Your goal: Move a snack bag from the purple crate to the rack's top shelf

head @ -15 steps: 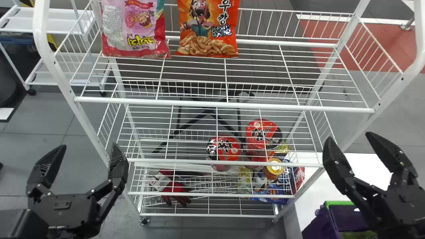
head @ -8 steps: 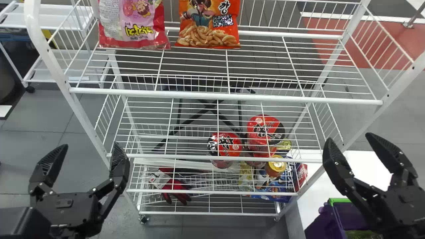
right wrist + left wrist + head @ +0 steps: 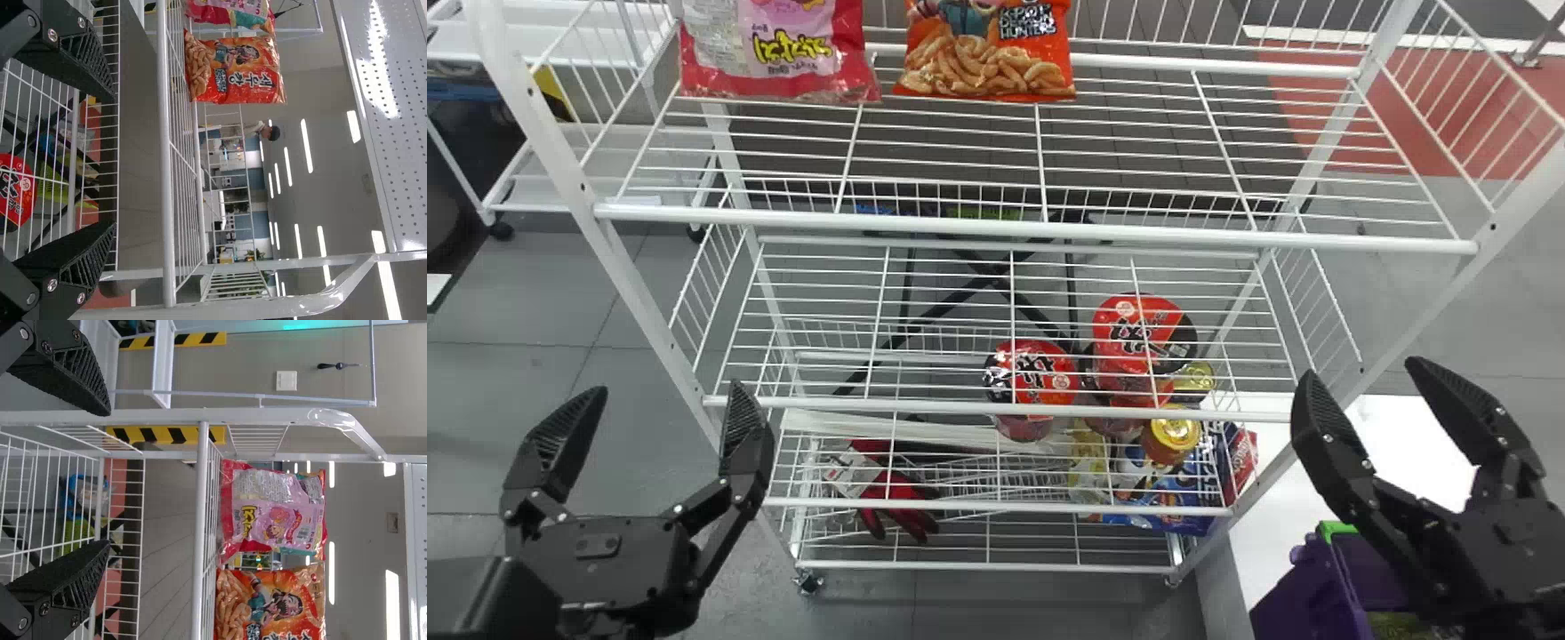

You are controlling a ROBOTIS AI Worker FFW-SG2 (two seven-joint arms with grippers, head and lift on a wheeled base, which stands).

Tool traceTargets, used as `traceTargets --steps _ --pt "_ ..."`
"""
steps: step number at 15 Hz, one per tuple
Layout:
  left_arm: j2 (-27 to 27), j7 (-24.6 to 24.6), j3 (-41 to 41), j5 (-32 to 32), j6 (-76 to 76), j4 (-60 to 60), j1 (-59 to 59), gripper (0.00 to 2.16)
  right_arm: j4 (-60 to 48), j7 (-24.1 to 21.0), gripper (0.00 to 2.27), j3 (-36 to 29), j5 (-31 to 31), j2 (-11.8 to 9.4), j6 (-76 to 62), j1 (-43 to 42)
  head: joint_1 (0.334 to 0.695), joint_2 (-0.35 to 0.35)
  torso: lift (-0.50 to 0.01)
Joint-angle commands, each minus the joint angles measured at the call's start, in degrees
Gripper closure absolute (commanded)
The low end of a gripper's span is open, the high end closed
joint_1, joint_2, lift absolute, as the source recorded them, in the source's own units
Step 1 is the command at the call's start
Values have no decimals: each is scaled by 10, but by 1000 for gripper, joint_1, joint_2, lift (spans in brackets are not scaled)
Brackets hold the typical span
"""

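Since the earlier frame, the white rack has slid upward in the head view and the purple crate a little up and to the right, while both grippers keep their places. Farthest left, the left gripper hangs in front of the rack's left side, its jaws spread wide and grasping nothing. On the top shelf, toward the back, 2 bags stand upright: a pink snack bag, then an orange snack bag just beside it. Lower, seen through the wire, come red gloves, then 2 red-lidded cups and a gold-topped can. Beyond the rack, the crate sits by the white tabletop; something green shows inside, and I cannot tell whether it is the snack bag to be moved. Overlapping the crate, the right gripper has its jaws parted and unloaded.
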Motion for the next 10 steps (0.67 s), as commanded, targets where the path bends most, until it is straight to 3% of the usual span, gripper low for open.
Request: traceTargets --steps 1,10 --pt "0 0 0 0 0 -1 0 134 0 0 167 0 0 0 0 0 695 -63 -239" --pt "0 0 -3 -1 0 -1 -1 134 0 0 167 2 4 -1 2 -1 695 -60 -275"
